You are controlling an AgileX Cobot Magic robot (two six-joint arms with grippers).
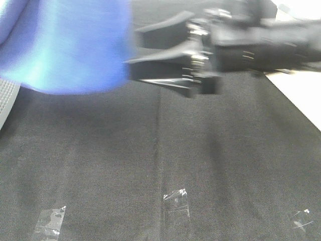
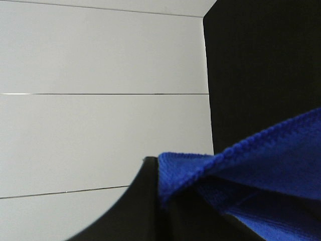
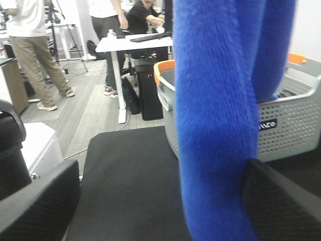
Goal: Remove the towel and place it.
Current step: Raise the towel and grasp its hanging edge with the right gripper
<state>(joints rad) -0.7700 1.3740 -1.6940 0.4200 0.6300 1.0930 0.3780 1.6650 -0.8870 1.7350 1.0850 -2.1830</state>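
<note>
The bright blue towel [image 1: 70, 45] hangs in the air at the upper left of the high view, blurred and off the black tablecloth [image 1: 160, 150]. In the left wrist view a stitched edge of the towel [image 2: 261, 165] is pinched at my left gripper [image 2: 163, 201], which is shut on it. My right gripper [image 1: 133, 47] reaches in from the right, open, with its tips at the towel's right edge. From the right wrist camera the towel [image 3: 215, 125] hangs as a thick fold just ahead of my wide-open right gripper [image 3: 161, 173]. Its fingers [image 3: 35, 206] are not touching the fold.
A grey perforated basket [image 3: 296, 120] with an orange rim stands behind the hanging towel, and its corner [image 1: 6, 100] shows at the far left of the high view. Strips of clear tape [image 1: 176, 199] lie near the table's front. People and a desk [image 3: 130, 42] are beyond the table.
</note>
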